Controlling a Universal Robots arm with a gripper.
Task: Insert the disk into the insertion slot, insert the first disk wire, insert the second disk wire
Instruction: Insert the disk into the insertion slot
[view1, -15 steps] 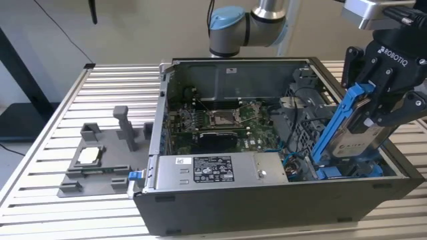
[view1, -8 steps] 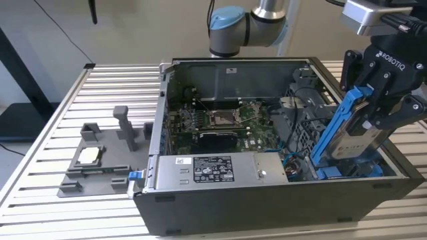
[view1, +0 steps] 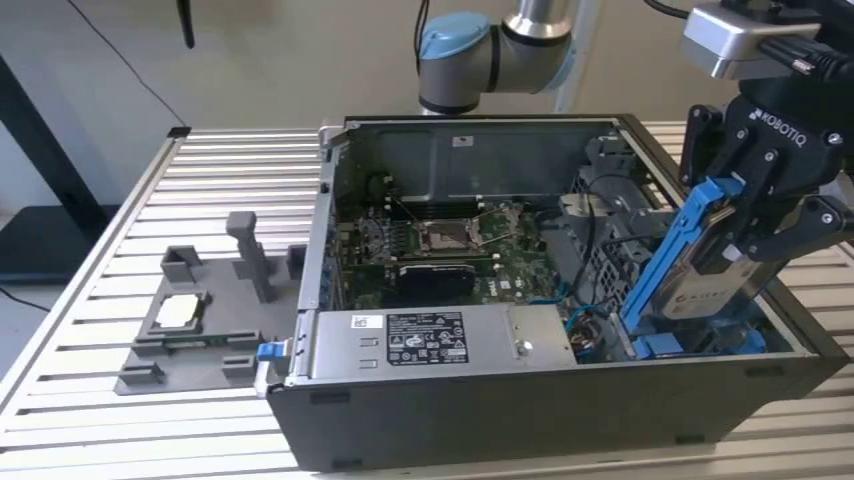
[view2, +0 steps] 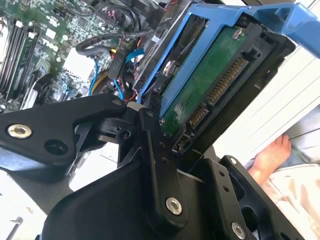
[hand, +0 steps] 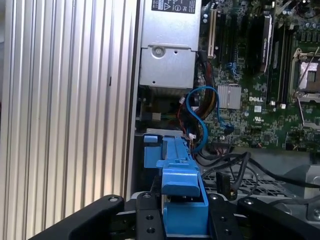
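This is a robotics lab or test workshop rather than an office or home. A ribbed aluminium tabletop (view1: 214, 180) carries a desktop computer case (view1: 534, 400) lying open on its side, its motherboard (view1: 447, 245) bare. A jointed robot arm (view1: 481, 50) with a camera (view1: 734, 40) mounted near its wrist reaches over the case, its end effector (view1: 754, 225) clamped on a disk (view1: 701, 285) in a blue carrier. Beside the case sits a grey fixture (view1: 200, 330) holding a small part, and a plain wall (view1: 267, 60) stands behind.

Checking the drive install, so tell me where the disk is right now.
The disk sits tilted in the gripper at the exterior view's right, its lower end down inside the computer case, right of the power-supply box.
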